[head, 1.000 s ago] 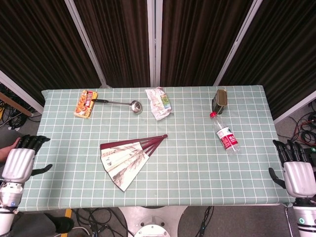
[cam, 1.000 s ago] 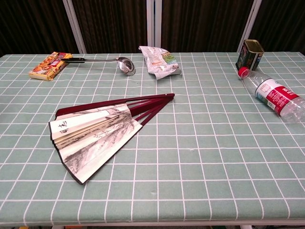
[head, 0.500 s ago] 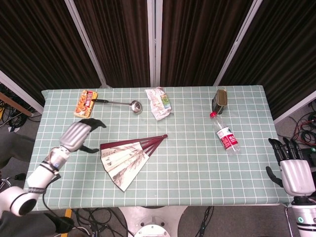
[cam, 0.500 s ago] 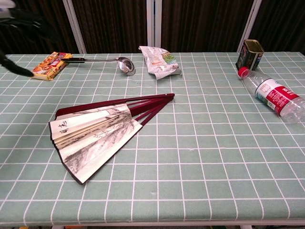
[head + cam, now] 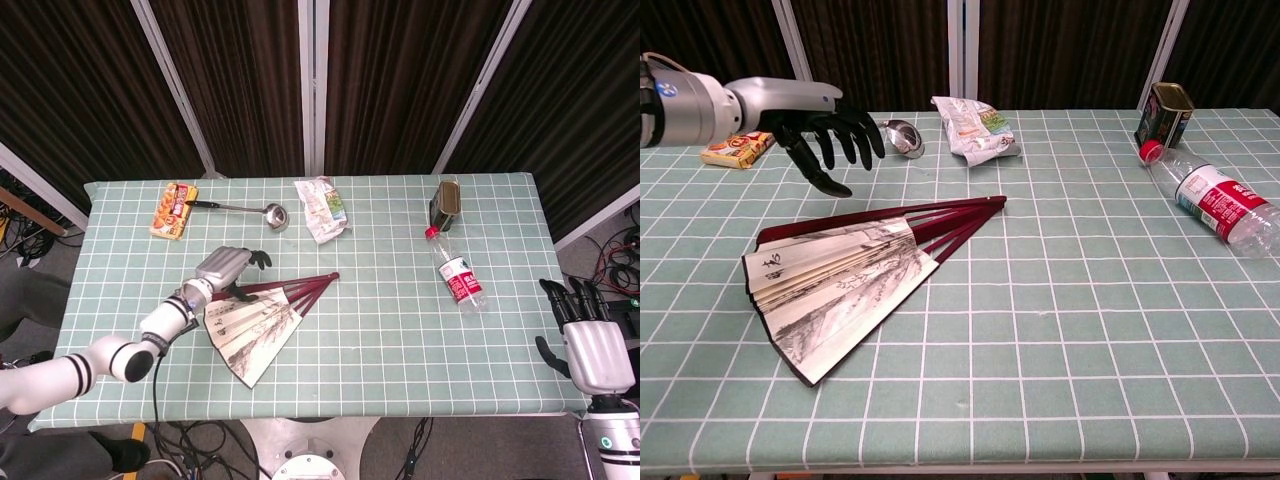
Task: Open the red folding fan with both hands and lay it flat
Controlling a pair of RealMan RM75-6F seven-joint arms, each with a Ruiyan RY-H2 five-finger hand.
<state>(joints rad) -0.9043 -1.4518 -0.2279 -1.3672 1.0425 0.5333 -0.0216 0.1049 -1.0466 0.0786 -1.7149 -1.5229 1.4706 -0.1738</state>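
- Paper and thin red slats made up the fan [image 5: 840,285], which lay partly spread near the front middle of the table [image 5: 1070,380], its leaf toward the near left and its pivot end pointing away to the right.
- It looked light and easy to slide on the checked cloth. The paper leaf would likely crease or tear if pinched, so the stiff outer ribs seemed the safer places to take hold, one for each hand.
- Its far outer rib ran along the top edge of the leaf, and that rib lay closest to the reaching hand.
- Just beyond and above that far rib hovered the left hand [image 5: 835,135], fingers spread and curled downward, holding nothing and, as far as the chest view showed, not touching the fan.
- At the near right, off the table's edge in the head view, the right hand [image 5: 585,345] was upright with fingers apart and empty, well apart from the fan.
- Farther back on the right lay a plastic bottle [image 5: 1215,200] on its side, with a dark tin [image 5: 1165,115] beyond it.
- Along the far edge sat a crumpled packet [image 5: 975,128], a ladle [image 5: 902,135] and a snack box [image 5: 735,145].
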